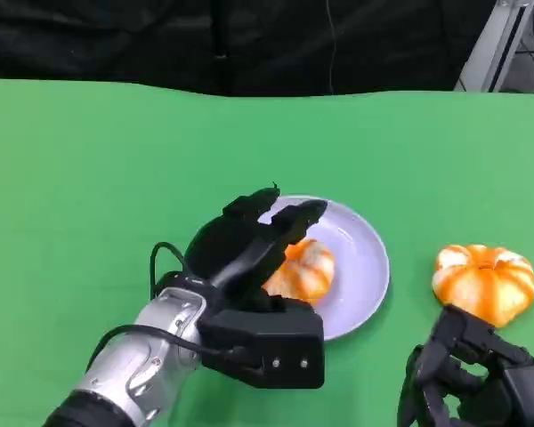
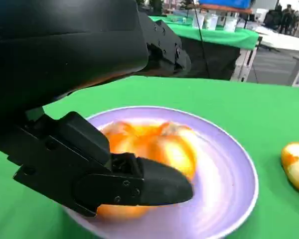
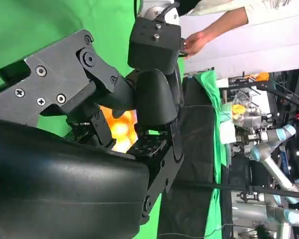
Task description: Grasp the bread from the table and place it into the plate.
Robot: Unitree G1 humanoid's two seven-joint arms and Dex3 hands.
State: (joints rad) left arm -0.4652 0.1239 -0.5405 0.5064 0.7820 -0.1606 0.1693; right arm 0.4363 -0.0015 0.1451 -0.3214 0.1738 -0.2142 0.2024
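One round bread point(image 1: 304, 269) sits flat in the plate point(image 1: 367, 267), no long axis; left hand point(image 1: 249, 245) opening around it.

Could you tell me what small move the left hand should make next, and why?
Probably open and lift away: the left hand has its fingers around a bread that already seems to rest in the plate.
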